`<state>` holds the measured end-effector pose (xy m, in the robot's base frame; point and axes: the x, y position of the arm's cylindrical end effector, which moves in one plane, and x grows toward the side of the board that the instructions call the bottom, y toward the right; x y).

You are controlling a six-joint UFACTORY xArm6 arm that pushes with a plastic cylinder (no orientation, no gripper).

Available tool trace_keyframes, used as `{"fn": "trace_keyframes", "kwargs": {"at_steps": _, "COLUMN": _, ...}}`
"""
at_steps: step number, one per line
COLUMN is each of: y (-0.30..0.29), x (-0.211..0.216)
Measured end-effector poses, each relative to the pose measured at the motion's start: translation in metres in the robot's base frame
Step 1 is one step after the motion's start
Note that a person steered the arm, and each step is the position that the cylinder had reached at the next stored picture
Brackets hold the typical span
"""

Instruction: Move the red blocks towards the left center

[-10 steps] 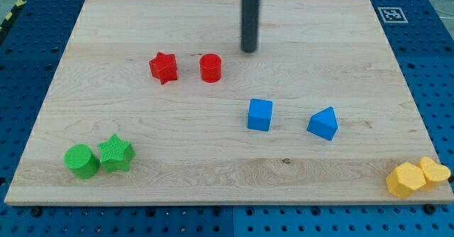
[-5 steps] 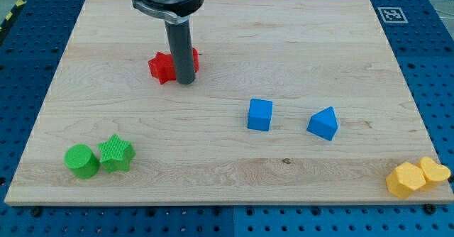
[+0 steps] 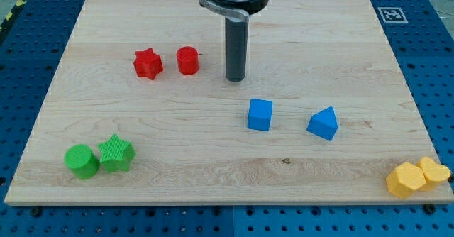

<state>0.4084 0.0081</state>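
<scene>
Red is what we are after: the red star and the red cylinder sit side by side, near but apart, in the upper-left part of the wooden board, the star toward the view's left. Our tip rests on the board to the view's right of the cylinder, clear of it with a strip of bare wood between, and above the blue cube. We carry no hand or jaws; the rod grips nothing and touches no block.

We judge ourselves between pushes, lined up behind the pair on their right side. They lie left of the middle but somewhat high, so the left centre is not yet reached. The next move calls for a sweep leftward and a little toward the view's bottom, meeting the cylinder squarely so it carries the star along and does not slip past.

Neither red block has a real long axis: the cylinder stands upright, round face up, and the star lies flat, its pointing too small to tell. The pair's line runs roughly left to right.
</scene>
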Motion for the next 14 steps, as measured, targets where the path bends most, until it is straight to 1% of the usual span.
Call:
{"fn": "trace_keyframes", "kwargs": {"at_steps": 1, "y": -0.017, "x": -0.006}}
{"fn": "trace_keyframes", "kwargs": {"at_steps": 2, "y": -0.047, "x": -0.008}}
{"fn": "trace_keyframes", "kwargs": {"at_steps": 3, "y": -0.030, "x": -0.009}}
{"fn": "trace_keyframes", "kwargs": {"at_steps": 4, "y": -0.012, "x": -0.042}}
{"fn": "trace_keyframes", "kwargs": {"at_steps": 5, "y": -0.035, "x": -0.059}}
{"fn": "trace_keyframes", "kwargs": {"at_steps": 7, "y": -0.109, "x": -0.015}}
{"fn": "trace_keyframes", "kwargs": {"at_steps": 8, "y": -0.089, "x": -0.024}}
{"fn": "trace_keyframes", "kwargs": {"at_steps": 9, "y": -0.028, "x": -0.020}}
{"fn": "trace_keyframes", "kwargs": {"at_steps": 10, "y": -0.027, "x": 0.025}}
{"fn": "trace_keyframes", "kwargs": {"at_steps": 11, "y": -0.090, "x": 0.043}}
{"fn": "trace_keyframes", "kwargs": {"at_steps": 12, "y": -0.157, "x": 0.033}}
{"fn": "trace_keyframes", "kwargs": {"at_steps": 13, "y": -0.176, "x": 0.027}}
{"fn": "trace_keyframes", "kwargs": {"at_steps": 14, "y": -0.145, "x": 0.048}}
